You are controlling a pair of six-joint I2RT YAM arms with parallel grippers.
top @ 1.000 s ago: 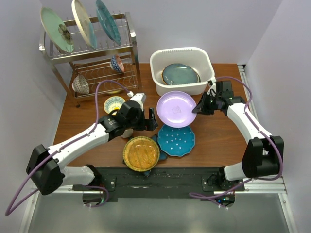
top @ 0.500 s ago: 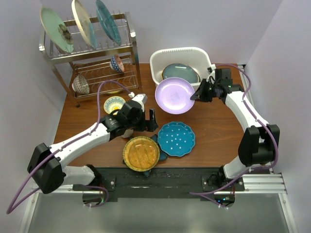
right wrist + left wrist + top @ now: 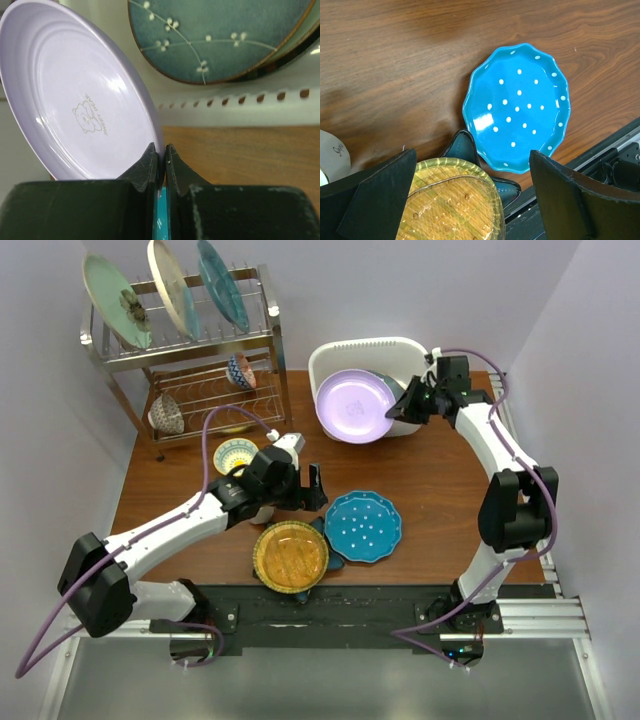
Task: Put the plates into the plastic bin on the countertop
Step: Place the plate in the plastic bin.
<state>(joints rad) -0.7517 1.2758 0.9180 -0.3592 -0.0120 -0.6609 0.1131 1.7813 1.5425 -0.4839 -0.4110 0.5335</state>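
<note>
Right jaws: pinched shut on the lavender plate [image 3: 352,407] at its near rim, holding it tilted on edge over the bin [image 3: 366,341], probably so it can slide down onto the teal plate [image 3: 215,35] inside. Sticks out leftward from the pinch, partly over the bin's front wall, not let go yet. Left jaws: spread wide, gripping nothing, hovering above the tabletop [image 3: 440,490] with the blue plate [image 3: 517,107] framed between them and the amber plate [image 3: 452,205] just beside. Likely lining up the next pick.
</note>
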